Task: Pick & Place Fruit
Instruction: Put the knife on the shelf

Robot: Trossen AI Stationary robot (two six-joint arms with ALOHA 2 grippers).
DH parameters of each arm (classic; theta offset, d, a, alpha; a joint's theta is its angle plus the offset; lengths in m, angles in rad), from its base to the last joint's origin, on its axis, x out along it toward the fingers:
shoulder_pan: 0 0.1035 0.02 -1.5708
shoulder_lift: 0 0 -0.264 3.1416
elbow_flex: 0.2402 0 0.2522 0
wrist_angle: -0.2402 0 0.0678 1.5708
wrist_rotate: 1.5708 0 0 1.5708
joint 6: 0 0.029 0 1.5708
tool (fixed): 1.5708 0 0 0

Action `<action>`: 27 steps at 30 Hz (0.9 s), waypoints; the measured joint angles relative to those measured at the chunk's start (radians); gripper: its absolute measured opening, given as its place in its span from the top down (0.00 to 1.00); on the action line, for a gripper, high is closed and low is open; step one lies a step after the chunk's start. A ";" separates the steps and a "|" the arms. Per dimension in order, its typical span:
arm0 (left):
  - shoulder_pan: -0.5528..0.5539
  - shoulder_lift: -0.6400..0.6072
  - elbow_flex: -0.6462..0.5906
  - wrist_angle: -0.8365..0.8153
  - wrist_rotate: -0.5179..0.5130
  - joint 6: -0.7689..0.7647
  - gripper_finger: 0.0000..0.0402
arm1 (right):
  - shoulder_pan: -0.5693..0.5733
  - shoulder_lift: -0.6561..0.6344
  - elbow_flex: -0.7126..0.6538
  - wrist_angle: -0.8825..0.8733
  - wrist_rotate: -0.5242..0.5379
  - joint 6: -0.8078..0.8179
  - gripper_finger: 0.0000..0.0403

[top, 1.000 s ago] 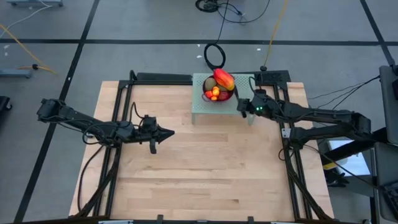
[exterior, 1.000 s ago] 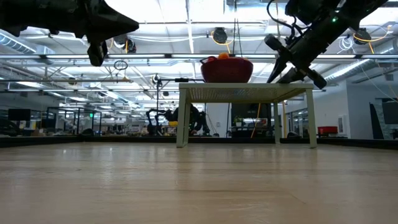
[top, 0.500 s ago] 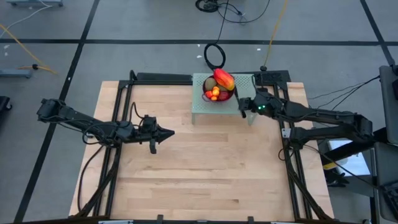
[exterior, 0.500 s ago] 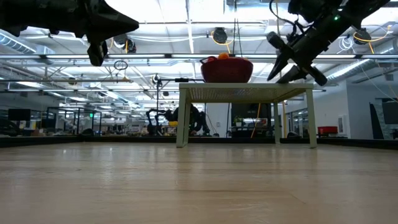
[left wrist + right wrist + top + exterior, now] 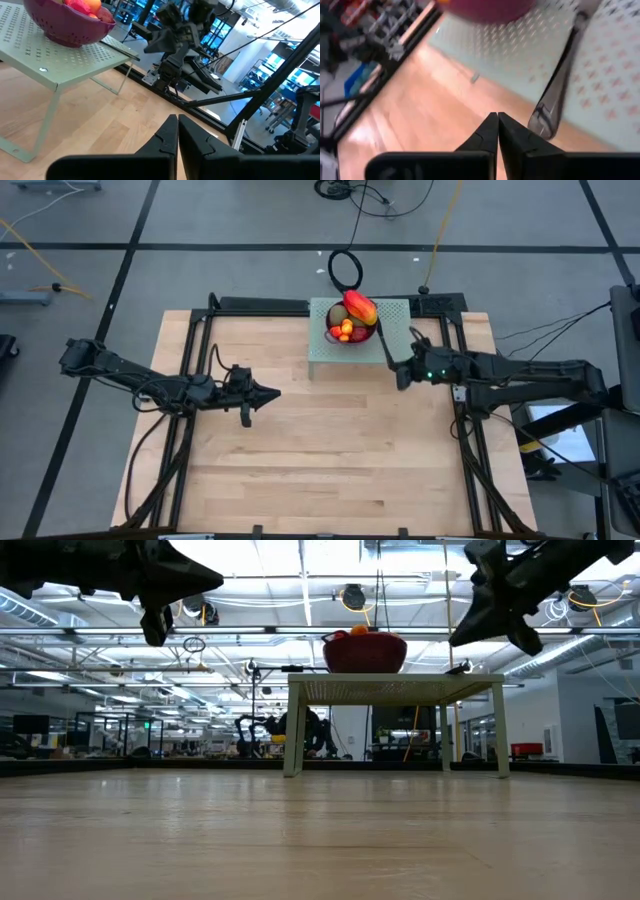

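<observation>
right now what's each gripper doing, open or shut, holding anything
Left gripper: shut, holding nothing, above the wooden table.
Right gripper: shut, holding nothing, beside the small green stand.

Both arms raised, both grippers closed and empty.
The left gripper (image 5: 272, 393) reaches in from its side, wrist level, fingers (image 5: 172, 131) pressed together tip to tip. The right gripper (image 5: 401, 380) reaches in from the opposite side, its fingers (image 5: 495, 127) likewise touching along their length, with nothing between either pair.
</observation>
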 joint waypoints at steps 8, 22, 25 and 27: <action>0.000 0.000 0.000 0.006 -0.010 -0.004 0.97 | 0.052 0.013 0.000 -0.101 -0.001 0.002 1.00; 0.000 0.000 0.000 0.006 -0.011 0.005 0.97 | 0.016 0.133 0.000 -0.107 0.024 -0.026 1.00; 0.000 0.000 0.000 0.006 -0.011 0.005 0.96 | -0.002 0.141 0.000 -0.052 0.022 -0.058 1.00; 0.000 0.000 0.000 0.006 -0.011 0.005 0.96 | -0.015 0.141 0.000 -0.047 0.021 -0.076 1.00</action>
